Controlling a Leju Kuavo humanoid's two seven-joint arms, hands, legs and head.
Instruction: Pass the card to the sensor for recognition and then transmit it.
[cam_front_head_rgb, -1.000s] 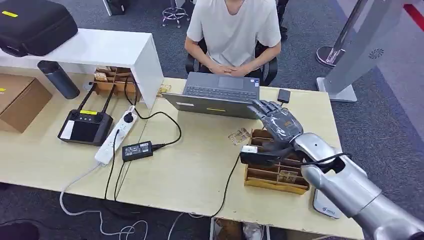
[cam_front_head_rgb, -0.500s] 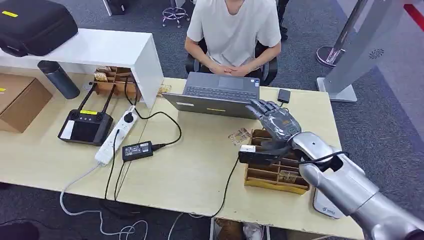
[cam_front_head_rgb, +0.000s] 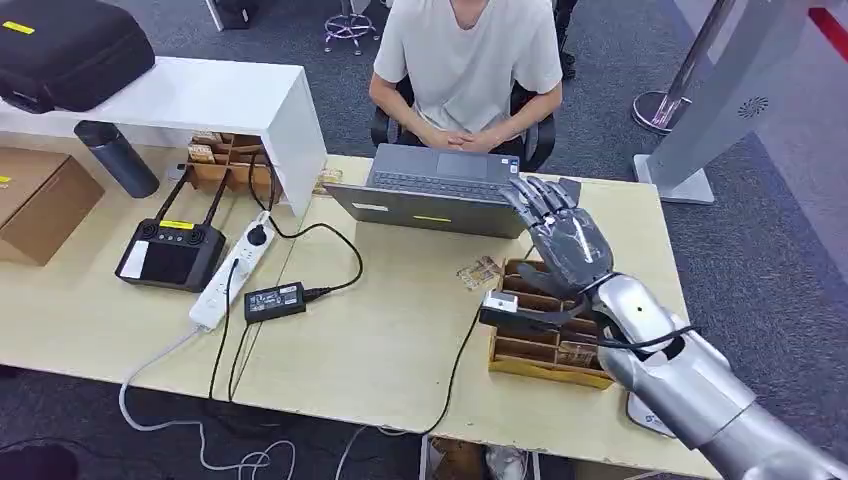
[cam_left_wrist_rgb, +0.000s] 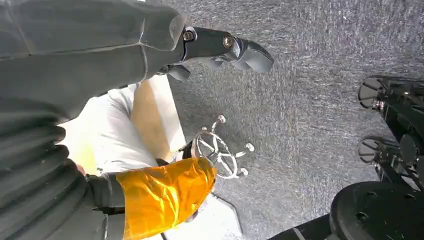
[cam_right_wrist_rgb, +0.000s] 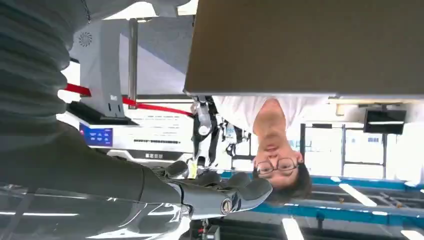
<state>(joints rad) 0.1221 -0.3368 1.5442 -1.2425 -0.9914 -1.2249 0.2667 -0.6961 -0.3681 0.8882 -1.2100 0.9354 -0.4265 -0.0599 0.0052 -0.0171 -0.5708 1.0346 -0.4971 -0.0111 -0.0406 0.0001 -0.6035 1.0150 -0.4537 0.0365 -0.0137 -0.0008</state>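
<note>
In the head view my right hand (cam_front_head_rgb: 566, 243) hovers over the wooden card rack (cam_front_head_rgb: 548, 341) at the desk's right side. Its fingers are spread and point at the laptop (cam_front_head_rgb: 432, 190); nothing sits in them. Its thumb reaches down toward the black wrist camera (cam_front_head_rgb: 514, 312), which hangs over the rack with a small white piece (cam_front_head_rgb: 497, 299) on top. A card lies loose on the desk left of the rack. The right wrist view shows the thumb (cam_right_wrist_rgb: 240, 196) bare. My left hand (cam_left_wrist_rgb: 220, 47) hangs by the floor, holding nothing.
A person (cam_front_head_rgb: 468, 60) sits behind the laptop with hands folded. The black card sensor lies right of the laptop. A power strip (cam_front_head_rgb: 235, 270), an adapter (cam_front_head_rgb: 274, 300), a black controller (cam_front_head_rgb: 170, 252) and cables are at left. A white pad (cam_front_head_rgb: 648, 412) lies by the rack.
My right hand has lifted and tipped back, its fingers rising toward the laptop's right corner. The wrist camera stays above the rack. The person has not moved.
</note>
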